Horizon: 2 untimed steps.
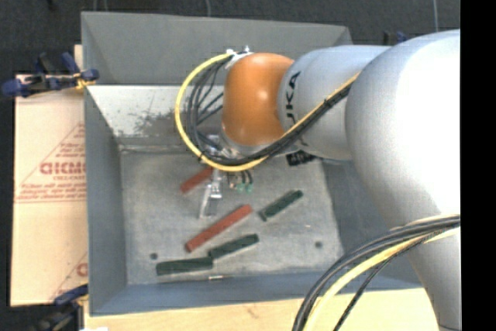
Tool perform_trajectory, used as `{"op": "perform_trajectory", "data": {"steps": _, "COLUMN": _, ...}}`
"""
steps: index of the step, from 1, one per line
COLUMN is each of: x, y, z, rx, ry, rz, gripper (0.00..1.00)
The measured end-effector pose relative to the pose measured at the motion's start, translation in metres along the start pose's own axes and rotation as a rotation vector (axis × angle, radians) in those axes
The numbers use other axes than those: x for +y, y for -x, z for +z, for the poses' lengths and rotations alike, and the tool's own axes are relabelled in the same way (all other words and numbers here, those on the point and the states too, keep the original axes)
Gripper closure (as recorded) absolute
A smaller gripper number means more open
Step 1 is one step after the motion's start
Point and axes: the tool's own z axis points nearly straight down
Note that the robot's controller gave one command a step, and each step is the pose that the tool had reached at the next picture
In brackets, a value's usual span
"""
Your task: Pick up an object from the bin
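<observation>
- Claw (211, 199) is seen low over the bin's (139, 190) middle; released or clenched cannot be told.
- Short red stick (195, 182) is found just beside it, toward the left wall.
- Long red stick (219, 227) is noted nearer the front edge.

Item 1: short red-brown flat stick (194, 183), lying flat on the floor of the grey metal bin (105, 190), left of centre, slanting up to the right.

Item 2: long red-brown flat stick (219, 227), below it, on the same slant and apart from it.

Item 3: dark green flat stick (280, 205), right of centre, slanting likewise.

Item 4: second dark green stick (232, 246), just beneath the long red-brown one.

Item 5: third dark green stick (184, 266), near the front wall, almost level.
</observation>
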Motion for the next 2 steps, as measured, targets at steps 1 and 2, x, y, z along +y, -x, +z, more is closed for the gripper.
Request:
{"op": "perform_trajectory", "data": {"steps": 1, "x": 0.0021, "y": 0.0013, "z": -0.0029, "rx": 0.004, "ry": -0.002, "rz": -0.003, "gripper": 0.00}}
{"op": "perform_trajectory", "data": {"steps": 2, "x": 0.0014, "y": 0.0018, "z": -0.0037, "rx": 0.006, "ry": 0.000, "rz": 0.000, "gripper": 1.00}}
